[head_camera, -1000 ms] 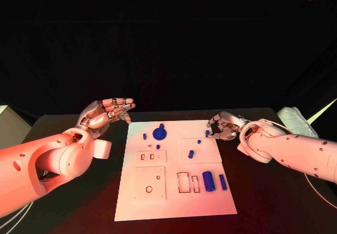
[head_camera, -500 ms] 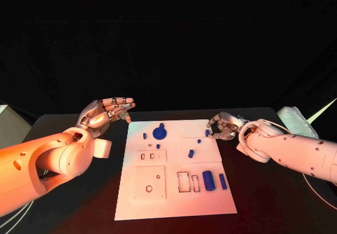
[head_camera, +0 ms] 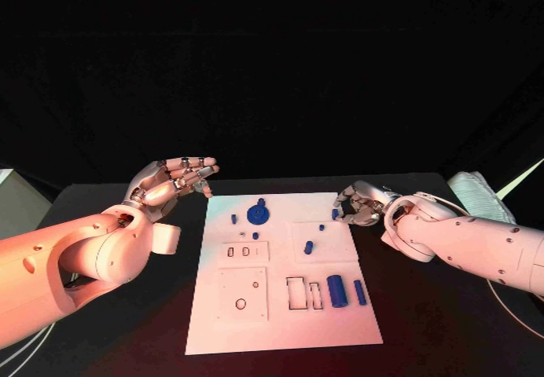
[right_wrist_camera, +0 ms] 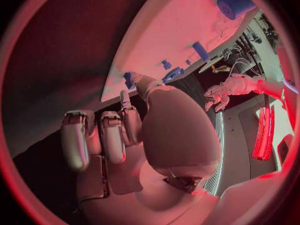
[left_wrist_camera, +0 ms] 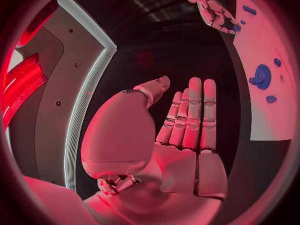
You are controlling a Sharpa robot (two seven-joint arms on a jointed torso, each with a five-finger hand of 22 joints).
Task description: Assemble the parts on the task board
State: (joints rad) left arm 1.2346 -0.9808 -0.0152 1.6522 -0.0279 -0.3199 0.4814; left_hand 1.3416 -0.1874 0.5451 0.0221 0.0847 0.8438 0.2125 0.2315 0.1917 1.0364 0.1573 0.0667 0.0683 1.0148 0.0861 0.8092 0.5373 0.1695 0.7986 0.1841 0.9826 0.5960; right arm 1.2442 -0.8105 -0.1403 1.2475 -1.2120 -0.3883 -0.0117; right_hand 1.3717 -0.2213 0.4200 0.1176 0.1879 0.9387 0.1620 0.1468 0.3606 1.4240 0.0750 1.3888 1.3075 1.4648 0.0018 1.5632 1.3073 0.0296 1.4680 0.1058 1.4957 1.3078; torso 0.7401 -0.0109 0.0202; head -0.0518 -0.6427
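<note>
The white task board (head_camera: 284,267) lies in the middle of the black table. On it are a blue round disc (head_camera: 257,214), several small blue pegs such as one at mid-board (head_camera: 308,247), a thick blue cylinder (head_camera: 336,290) and a slim blue bar (head_camera: 359,292). My right hand (head_camera: 361,204) is curled at the board's far right edge. Its thumb and a fingertip are around a small blue peg (right_wrist_camera: 129,79) (head_camera: 336,213) there. My left hand (head_camera: 176,179) hangs raised off the board's far left corner, fingers straight and together (left_wrist_camera: 190,115), holding nothing.
Empty recesses show in the board's near half (head_camera: 240,304) (head_camera: 297,293). A pale ribbed object (head_camera: 476,196) lies at the table's right edge, behind my right arm. Bare black table flanks the board on both sides.
</note>
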